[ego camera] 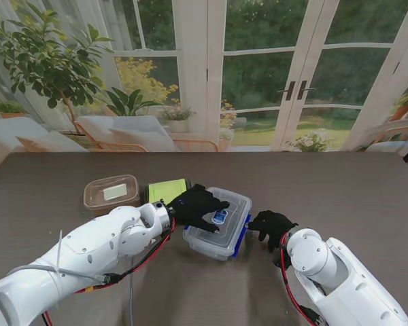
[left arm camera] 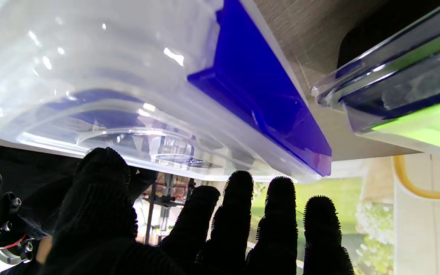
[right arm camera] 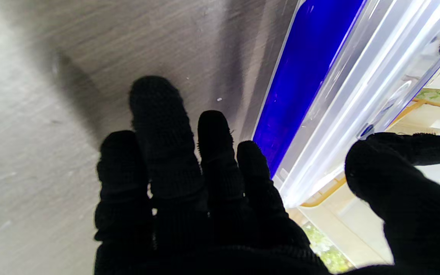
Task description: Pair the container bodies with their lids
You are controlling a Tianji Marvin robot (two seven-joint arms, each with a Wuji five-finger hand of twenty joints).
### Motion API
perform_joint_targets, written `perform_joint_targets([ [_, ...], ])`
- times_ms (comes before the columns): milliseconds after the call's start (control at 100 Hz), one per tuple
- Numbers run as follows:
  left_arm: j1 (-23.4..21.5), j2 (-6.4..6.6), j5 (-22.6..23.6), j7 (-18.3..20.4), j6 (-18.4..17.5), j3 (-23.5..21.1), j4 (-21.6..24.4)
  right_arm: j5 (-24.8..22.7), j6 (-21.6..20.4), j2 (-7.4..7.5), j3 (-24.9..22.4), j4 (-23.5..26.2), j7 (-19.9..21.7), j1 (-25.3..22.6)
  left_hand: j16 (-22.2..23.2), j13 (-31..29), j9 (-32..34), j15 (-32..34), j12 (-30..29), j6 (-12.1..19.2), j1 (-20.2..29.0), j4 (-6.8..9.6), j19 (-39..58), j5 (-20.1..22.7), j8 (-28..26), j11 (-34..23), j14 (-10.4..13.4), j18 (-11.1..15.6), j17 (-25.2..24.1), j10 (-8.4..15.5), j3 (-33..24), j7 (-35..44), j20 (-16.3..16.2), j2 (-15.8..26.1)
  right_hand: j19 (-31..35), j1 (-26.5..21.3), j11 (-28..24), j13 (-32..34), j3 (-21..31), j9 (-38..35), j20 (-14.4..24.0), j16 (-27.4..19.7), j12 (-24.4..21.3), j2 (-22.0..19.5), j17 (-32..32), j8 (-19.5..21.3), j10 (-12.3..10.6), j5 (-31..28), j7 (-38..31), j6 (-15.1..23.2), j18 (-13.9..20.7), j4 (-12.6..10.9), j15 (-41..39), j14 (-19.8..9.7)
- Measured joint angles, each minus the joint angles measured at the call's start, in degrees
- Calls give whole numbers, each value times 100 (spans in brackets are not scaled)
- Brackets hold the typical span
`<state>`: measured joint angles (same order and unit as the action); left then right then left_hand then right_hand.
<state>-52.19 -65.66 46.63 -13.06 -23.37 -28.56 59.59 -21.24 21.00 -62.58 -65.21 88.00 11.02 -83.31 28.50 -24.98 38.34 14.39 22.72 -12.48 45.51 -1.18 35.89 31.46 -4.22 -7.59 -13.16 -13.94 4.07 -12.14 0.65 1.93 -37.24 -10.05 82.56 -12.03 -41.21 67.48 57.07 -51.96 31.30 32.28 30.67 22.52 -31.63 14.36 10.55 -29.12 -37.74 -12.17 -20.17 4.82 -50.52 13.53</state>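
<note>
A clear container with its lid on [ego camera: 221, 227] sits mid-table; blue clips [ego camera: 243, 235] run along its sides. My left hand [ego camera: 197, 206] lies flat on that lid with fingers spread, holding nothing. In the left wrist view the fingers [left arm camera: 239, 214] stretch over the clear lid [left arm camera: 109, 76], beside a blue clip [left arm camera: 266, 99]. My right hand [ego camera: 272, 226] is at the container's right side, partly closed. In the right wrist view its fingers [right arm camera: 166, 160] hover over the table next to the blue clip [right arm camera: 304, 76], with the thumb [right arm camera: 403, 202] apart from them.
A brown-tinted container with a lid [ego camera: 111, 192] stands to the left, farther from me. A green-lidded box [ego camera: 167, 190] lies between it and the clear container, seen close in the left wrist view [left arm camera: 414, 95]. The grey table [ego camera: 340, 190] stretches to the right.
</note>
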Motion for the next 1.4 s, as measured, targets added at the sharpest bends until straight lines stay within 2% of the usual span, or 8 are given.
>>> perform_joint_targets([
  [380,102,-17,-140,135,-37,129,-106,403,268,-39,196,-246,91,191,64,113,-333,0,136,-3,-161,0,0,9,-15,75,7,36,-67,-21,0,64,1,57,154,17,-137,232,-2,-147,127,58,71,0,-1,-75,7,191,48,-198,-40,-1,-279,-5],
  [720,131,-3,-111,250,-19,136,-62,823,523,-106,311,-311,53,247,68,139,-401,-6,159,-3,-188,26,-71,13,-31,141,7,40,-99,-24,0,94,1,82,221,131,-194,233,76,-147,127,63,85,-229,-1,-75,12,308,44,-400,-69,-4,-379,-5],
  [930,130,12,-83,279,-18,124,-35,1182,655,-155,314,-387,-56,285,14,139,-402,-23,159,-3,-188,37,-76,13,-34,177,7,70,-102,-48,0,94,1,94,334,182,-298,233,107,-139,132,106,147,-235,-1,-57,60,409,-175,-227,-70,-144,-528,-5],
  [1010,128,19,-83,294,-18,121,-23,1579,834,-201,274,-401,-154,293,13,139,-402,-45,158,-3,-188,38,-96,13,-34,198,7,71,-110,-61,-1,94,1,95,593,95,-413,233,143,-136,132,158,169,-236,-1,-56,97,453,-193,-216,-72,-192,-635,-35],
  [1100,129,19,-83,297,-26,120,-23,1856,1006,-274,202,-399,-237,301,13,139,-402,-54,155,-3,-188,38,-143,13,-34,210,7,72,-138,-61,-1,94,1,96,533,76,-502,233,169,-136,197,163,220,-366,53,-56,120,360,-177,-456,-83,-324,-672,-24],
  [1190,135,19,-87,296,-36,128,-31,1942,1113,-334,146,-395,-276,296,10,139,-403,-60,150,-3,-188,38,-144,13,-35,226,7,72,-139,-77,-1,94,1,98,528,85,-517,231,-8,-136,269,164,232,-354,93,-60,135,284,-162,-549,-83,-299,-708,-11],
  [1310,150,16,-93,284,-57,146,-49,2462,1320,-449,16,-360,-472,259,10,139,-403,-61,149,-3,-189,38,-144,13,-35,232,7,73,-139,-77,-1,94,1,99,477,85,-587,229,22,-141,269,164,293,-354,50,-63,159,182,-224,-647,-85,-299,-715,-2],
  [1400,164,13,-95,268,-73,163,-69,2601,1429,-515,-55,-321,-526,220,10,139,-403,-61,149,-3,-192,38,-147,13,-35,233,7,73,-140,-78,-1,94,1,105,420,85,-588,185,22,-143,271,164,294,-354,12,-92,202,156,-226,-719,-85,-299,-719,13],
])
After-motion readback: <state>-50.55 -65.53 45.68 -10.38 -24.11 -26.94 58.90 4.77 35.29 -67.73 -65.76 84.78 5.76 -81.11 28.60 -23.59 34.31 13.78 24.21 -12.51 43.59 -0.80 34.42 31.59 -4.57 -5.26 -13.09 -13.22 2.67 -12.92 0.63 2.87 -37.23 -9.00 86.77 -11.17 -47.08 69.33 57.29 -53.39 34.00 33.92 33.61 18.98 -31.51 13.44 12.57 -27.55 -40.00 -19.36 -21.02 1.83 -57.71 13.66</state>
